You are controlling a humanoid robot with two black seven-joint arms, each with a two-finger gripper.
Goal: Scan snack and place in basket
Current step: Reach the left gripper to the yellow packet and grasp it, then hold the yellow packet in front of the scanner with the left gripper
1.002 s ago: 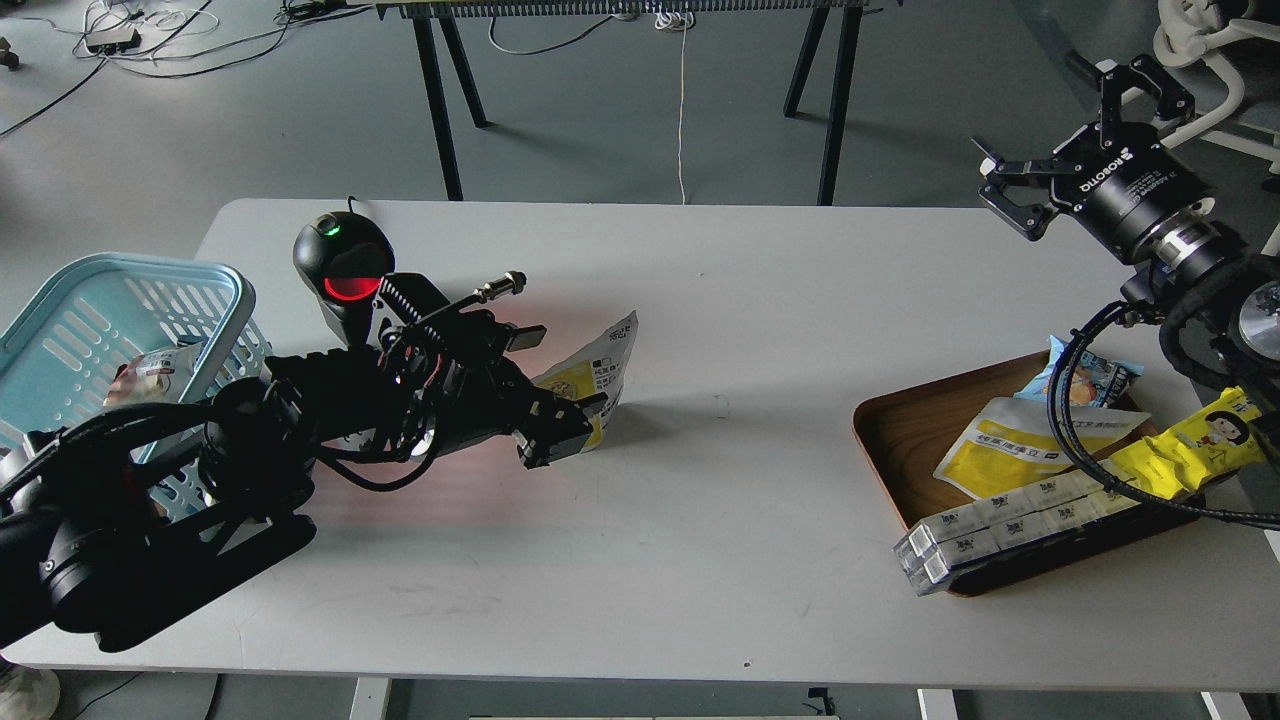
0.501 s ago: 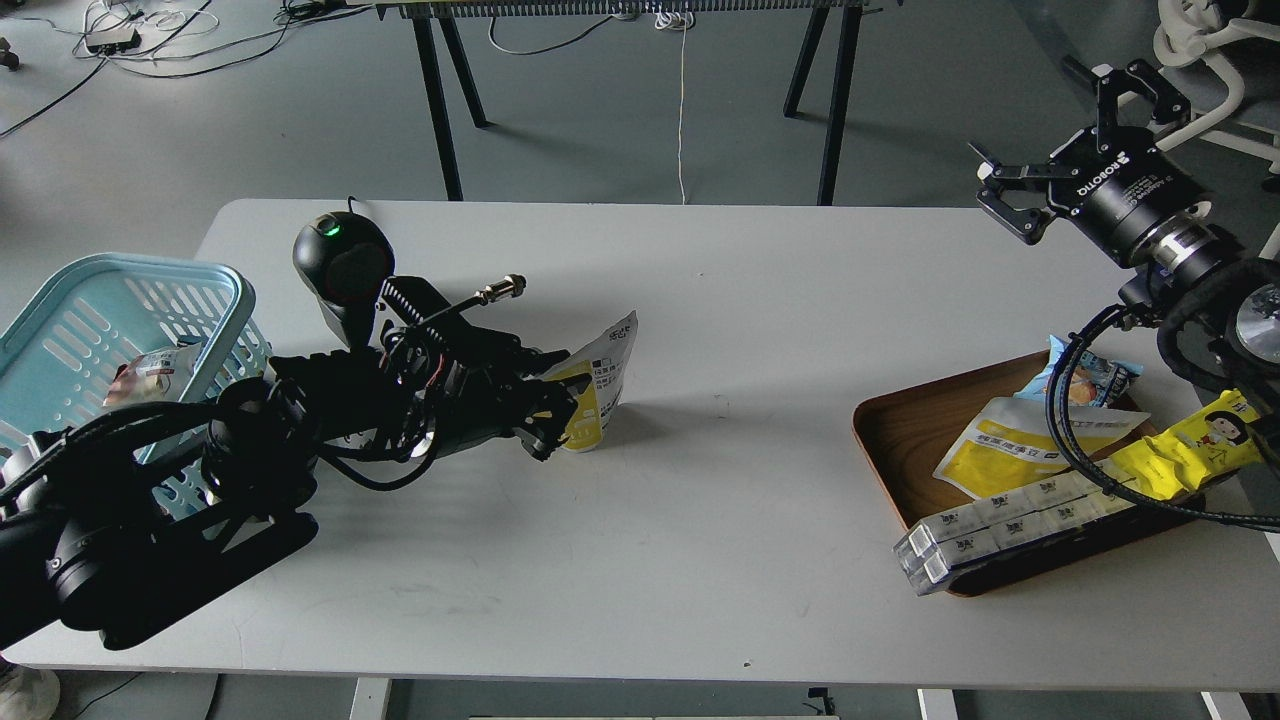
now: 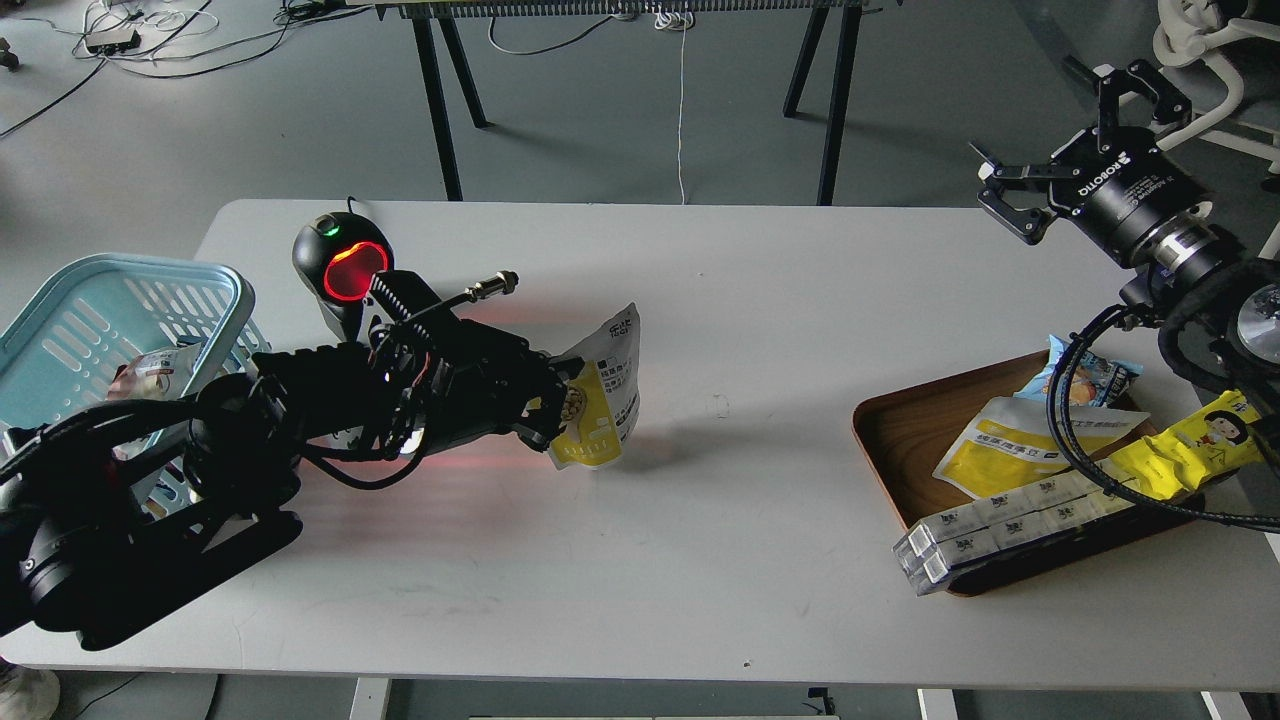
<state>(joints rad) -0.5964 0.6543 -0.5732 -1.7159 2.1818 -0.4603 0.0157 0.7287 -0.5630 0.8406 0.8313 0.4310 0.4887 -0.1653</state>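
Note:
The snack (image 3: 603, 395), a yellow-and-white pouch with black text, hangs tilted just above the table, left of centre. My left gripper (image 3: 556, 400) is shut on its left edge; the arm hides part of the pouch. The light blue basket (image 3: 60, 320) stands at the far left table edge with a wrapped item inside. The black scanner (image 3: 342, 272) stands behind my left arm, its window lit red. My right gripper (image 3: 1060, 130) is open and empty, raised at the far right above the table edge.
A brown wooden tray (image 3: 900, 440) at the right holds a flat yellow-and-white pouch (image 3: 1020, 445), a yellow wrapper with a cartoon girl (image 3: 1190, 445), a blue pack (image 3: 1095, 375) and long white boxes (image 3: 1000, 530). A red glow falls on the table below my left arm.
My left gripper closed on the snack and lifted it off the table, tilting it. The scanner window went dark, then lit red again. The right arm barely moved.

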